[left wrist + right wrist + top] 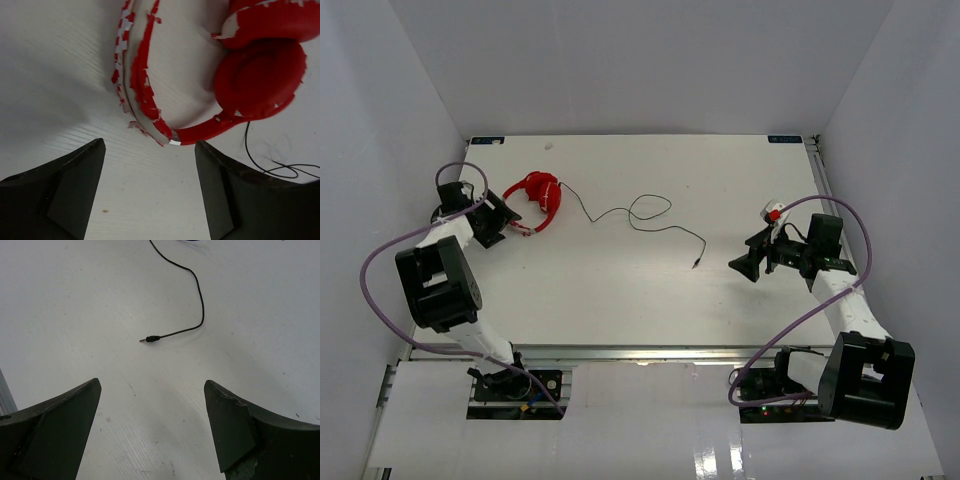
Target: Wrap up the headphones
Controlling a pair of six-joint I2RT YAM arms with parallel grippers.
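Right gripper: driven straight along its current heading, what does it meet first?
Probably the jack plug, lying centred ahead of the open right gripper. Height is unclear, so it may touch bare table first.

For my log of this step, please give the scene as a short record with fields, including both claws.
headphones: red, on the table, far left
headband: red coating flaking
cord: black, unwound, trailing right with one loop
jack plug: free end, lying flat on table
left claw: open, empty, headband just ahead of it
right claw: open, empty, jack plug ahead of it
wrapping: not yet begun
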